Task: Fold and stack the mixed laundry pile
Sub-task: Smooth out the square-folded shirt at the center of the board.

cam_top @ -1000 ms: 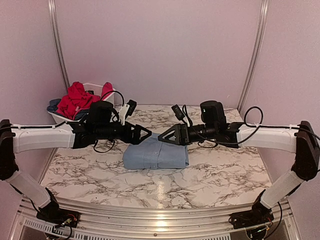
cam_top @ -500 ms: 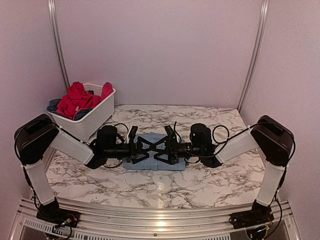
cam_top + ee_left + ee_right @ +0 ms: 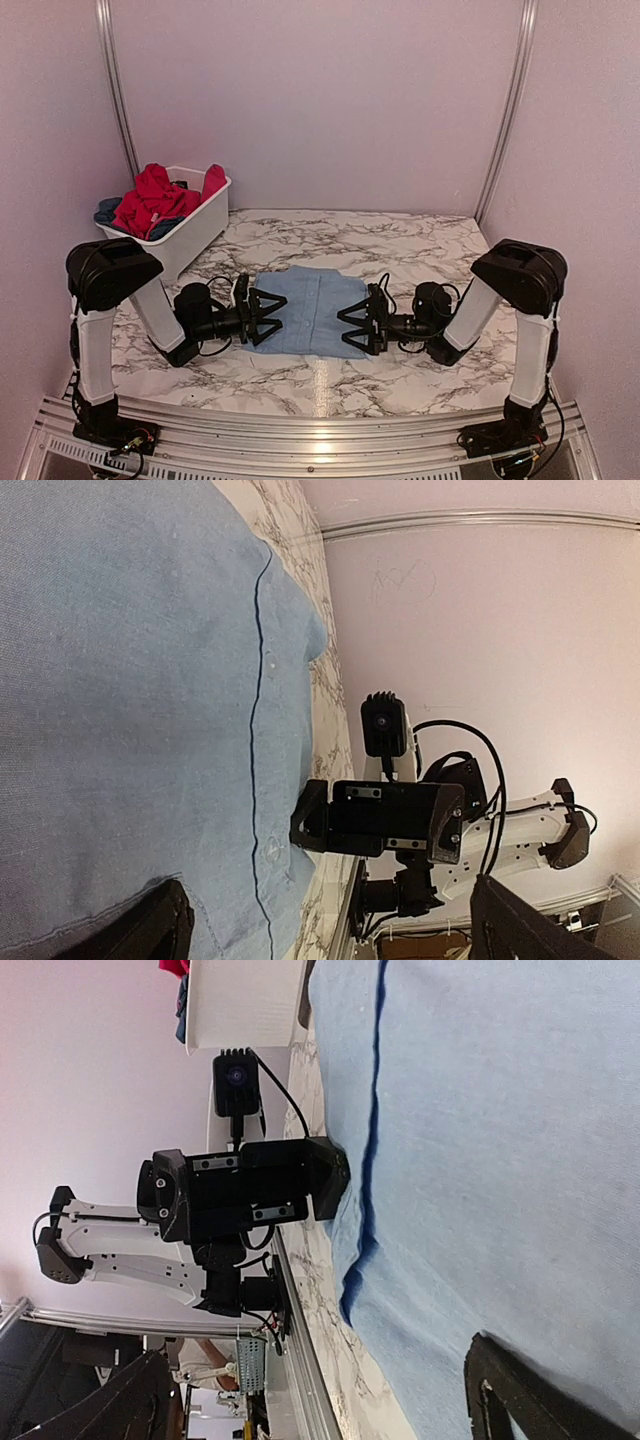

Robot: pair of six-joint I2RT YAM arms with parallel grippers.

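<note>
A folded light blue shirt (image 3: 310, 310) lies flat on the marble table (image 3: 420, 245). My left gripper (image 3: 272, 316) lies low at its left edge and my right gripper (image 3: 352, 320) at its right edge, facing each other. Both are open and hold nothing. In the left wrist view the shirt (image 3: 120, 680) fills the left side, and my left gripper (image 3: 330, 915) straddles its edge. In the right wrist view the shirt (image 3: 500, 1160) fills the right side under my open right gripper (image 3: 320, 1390). Red garments (image 3: 155, 195) and a dark blue one (image 3: 108, 210) sit heaped in the basket.
The white plastic basket (image 3: 198, 235) stands at the table's back left corner. Both arms are folded low, with their elbows (image 3: 110, 272) raised near the table's side edges. A metal rail (image 3: 320, 440) runs along the near edge.
Both arms have come down from above the shirt to table level and drawn apart to its two edges. The shirt now lies flatter and reaches nearer the front.
</note>
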